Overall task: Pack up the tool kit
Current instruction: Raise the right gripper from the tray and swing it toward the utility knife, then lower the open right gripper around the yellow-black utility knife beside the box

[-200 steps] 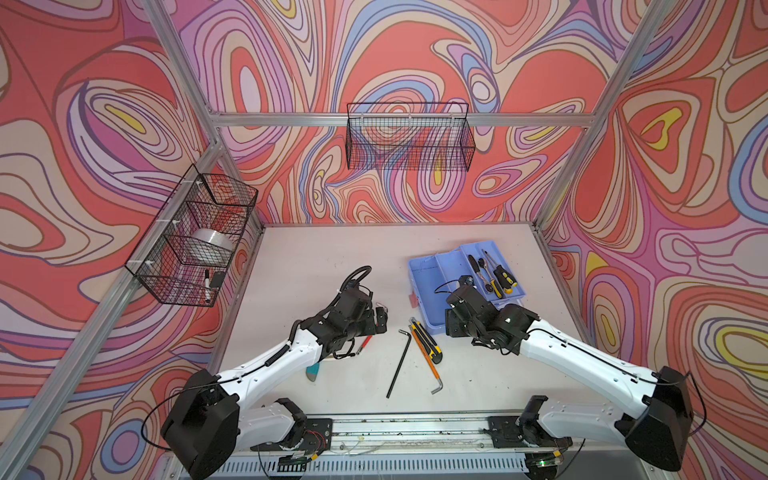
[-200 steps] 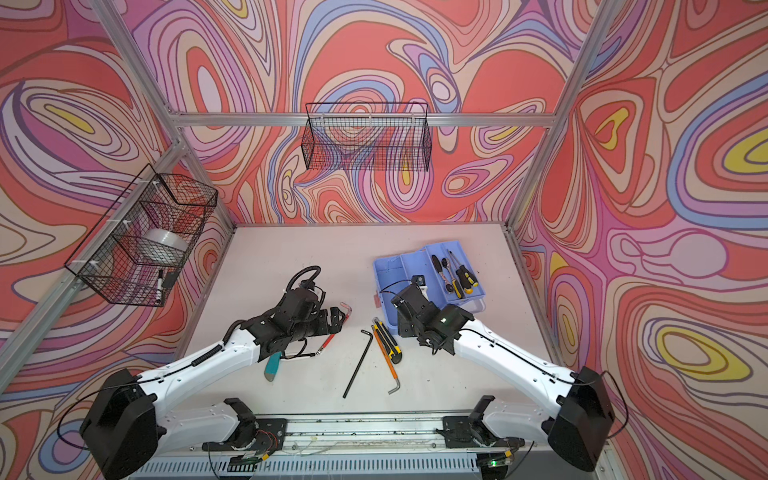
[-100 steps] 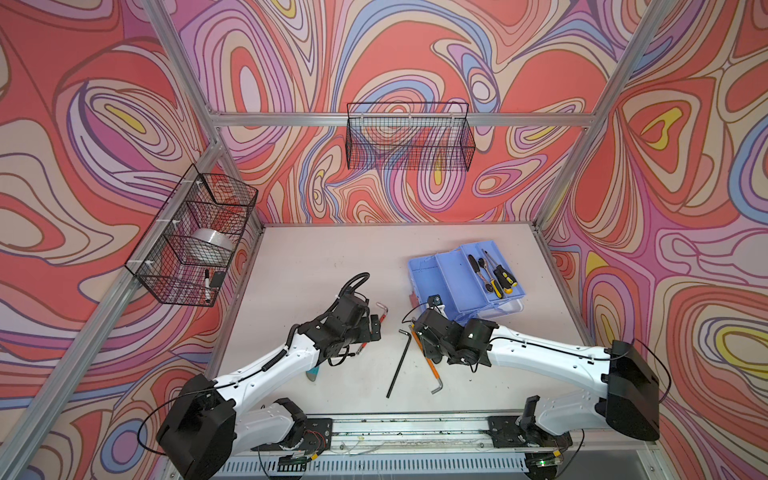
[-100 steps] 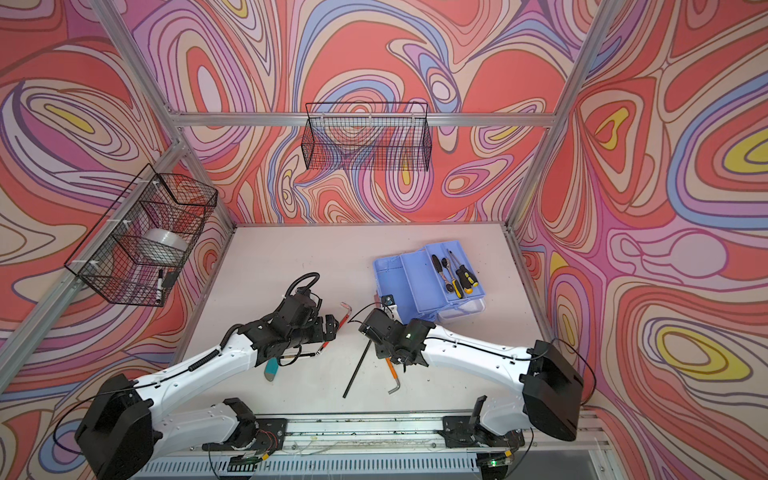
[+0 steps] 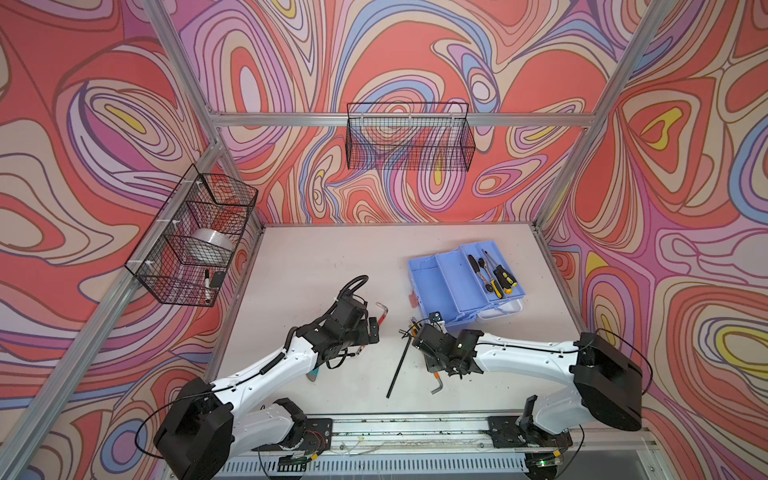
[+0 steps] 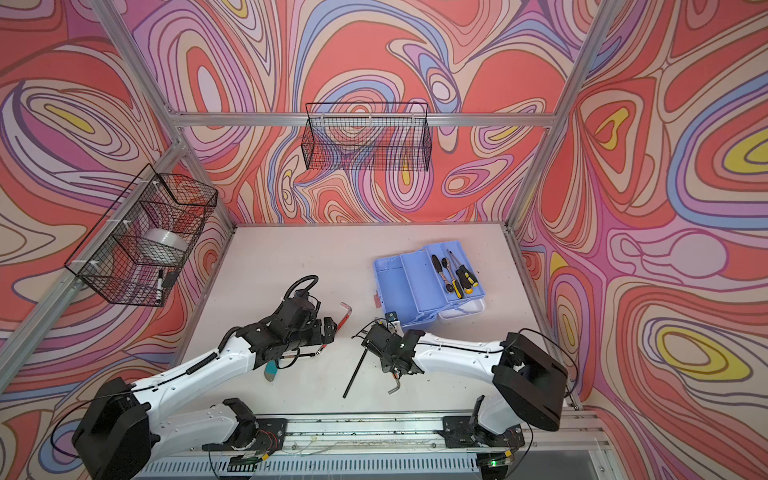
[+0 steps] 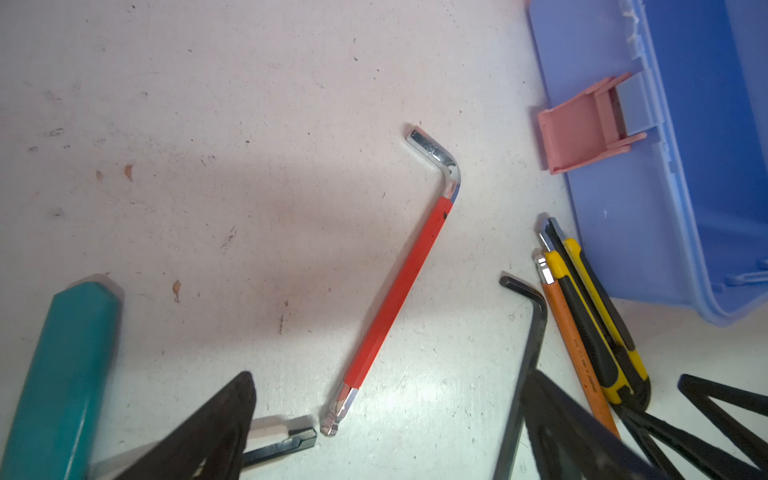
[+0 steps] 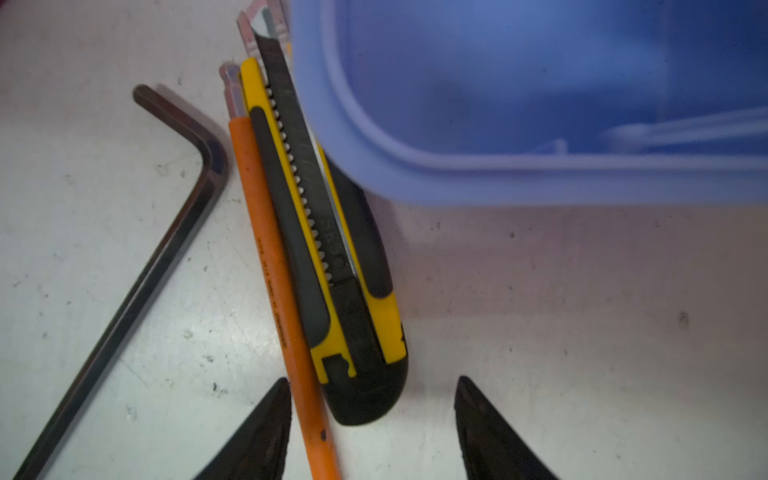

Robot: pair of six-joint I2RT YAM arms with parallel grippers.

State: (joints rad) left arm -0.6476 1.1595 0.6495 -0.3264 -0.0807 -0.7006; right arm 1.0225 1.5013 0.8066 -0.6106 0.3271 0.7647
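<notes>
Roughly between the right gripper's (image 8: pixel 372 379) 2 fingertips (image 8: pixel 266 432) lies the utility knife (image 8: pixel 316 232).

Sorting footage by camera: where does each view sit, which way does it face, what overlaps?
Both top views: high above the robot's base, facing down at table and toolbox; left arm and right arm show.
Left wrist: on the left arm, facing down past the open left claw at the red hex key.
Right wrist: on the right arm, facing down past the open right claw at the utility knife.
Shared: both wrist views show that knife, black hex key and toolbox.
</notes>
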